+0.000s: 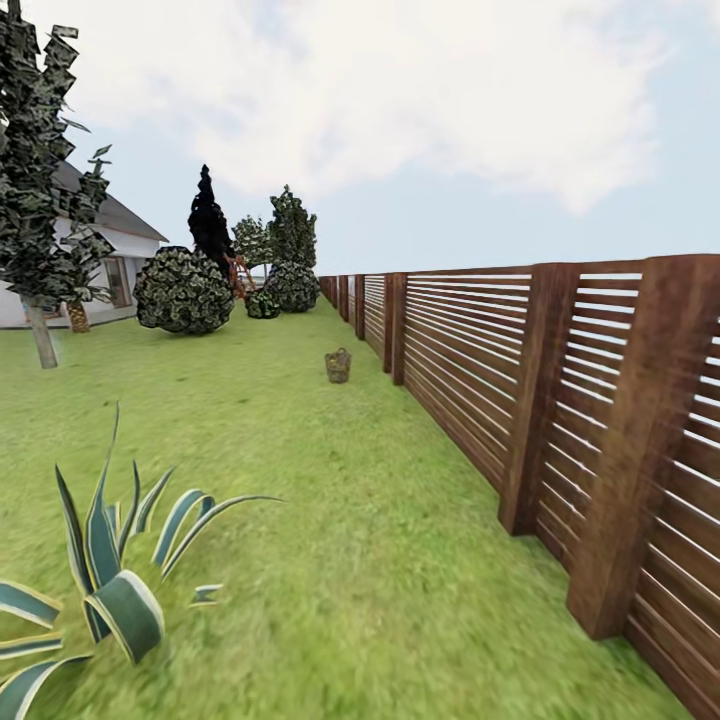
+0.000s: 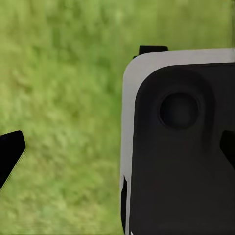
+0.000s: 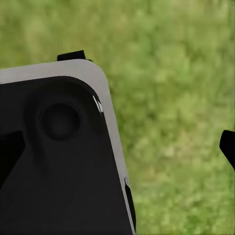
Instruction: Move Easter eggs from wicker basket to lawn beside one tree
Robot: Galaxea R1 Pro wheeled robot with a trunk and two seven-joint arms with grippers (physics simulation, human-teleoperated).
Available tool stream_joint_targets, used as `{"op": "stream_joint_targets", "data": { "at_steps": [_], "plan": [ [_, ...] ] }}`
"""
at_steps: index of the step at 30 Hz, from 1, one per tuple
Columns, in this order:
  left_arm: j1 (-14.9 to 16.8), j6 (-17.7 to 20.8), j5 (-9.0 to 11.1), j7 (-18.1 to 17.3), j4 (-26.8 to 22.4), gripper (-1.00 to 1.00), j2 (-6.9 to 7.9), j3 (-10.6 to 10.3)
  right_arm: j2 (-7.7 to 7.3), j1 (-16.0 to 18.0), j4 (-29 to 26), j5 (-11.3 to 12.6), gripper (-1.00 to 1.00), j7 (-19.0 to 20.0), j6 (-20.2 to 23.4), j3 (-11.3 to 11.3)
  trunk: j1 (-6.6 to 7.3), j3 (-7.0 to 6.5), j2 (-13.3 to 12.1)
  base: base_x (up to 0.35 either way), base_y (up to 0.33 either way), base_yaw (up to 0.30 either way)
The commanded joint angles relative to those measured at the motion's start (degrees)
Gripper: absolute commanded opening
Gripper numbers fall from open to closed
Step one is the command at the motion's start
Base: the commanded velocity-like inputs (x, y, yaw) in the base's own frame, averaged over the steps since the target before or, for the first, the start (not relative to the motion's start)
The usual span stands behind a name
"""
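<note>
The brown wicker basket (image 1: 338, 365) stands far ahead on the lawn (image 1: 300, 480), close to the fence. It is too small and distant to show any Easter eggs. A tree (image 1: 40, 180) with a pale thin trunk and dark, pale-flecked leaves rises at the left, about as far off as the basket. In the left wrist view my left gripper (image 2: 117, 152) hangs open over grass, its fingertips (image 2: 10, 152) wide apart. In the right wrist view my right gripper (image 3: 117, 147) is open too, beside the robot's black and white base (image 3: 58, 161).
A brown slatted fence (image 1: 560, 400) runs along the right side. A striped agave plant (image 1: 100, 580) sits near left. Round bushes (image 1: 183, 290), a near-black tree (image 1: 208, 220) and a white house (image 1: 120, 260) stand at the back left.
</note>
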State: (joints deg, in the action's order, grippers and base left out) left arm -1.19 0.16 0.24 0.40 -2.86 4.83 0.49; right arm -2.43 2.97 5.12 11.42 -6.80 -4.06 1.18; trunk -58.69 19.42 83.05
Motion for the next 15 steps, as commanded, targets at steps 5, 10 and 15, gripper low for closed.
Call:
{"op": "stream_joint_targets", "data": {
  "at_steps": [5, 10, 15],
  "plan": [
    [-0.04, 0.02, 0.02, 0.04, -0.13, 1.00, 0.00, 0.04, 0.02, 0.10, 0.24, 0.40, 1.00, 0.03, -0.42, 0.15, -0.04, 0.05, 0.03, 0.320, 0.000, 0.000],
    [-0.04, 0.02, 0.02, 0.04, -0.13, 1.00, 0.00, 0.04, 0.02, 0.10, 0.24, 0.42, 1.00, 0.03, -0.42, 0.14, -0.04, 0.05, 0.03, 0.320, 0.000, 0.000],
    [-0.04, 0.02, 0.02, 0.04, -0.13, 1.00, 0.00, 0.04, 0.05, 0.10, 0.24, 0.42, 1.00, 0.03, -0.42, 0.14, -0.04, 0.05, 0.03, 0.320, 0.000, 0.000]
  ]
}}
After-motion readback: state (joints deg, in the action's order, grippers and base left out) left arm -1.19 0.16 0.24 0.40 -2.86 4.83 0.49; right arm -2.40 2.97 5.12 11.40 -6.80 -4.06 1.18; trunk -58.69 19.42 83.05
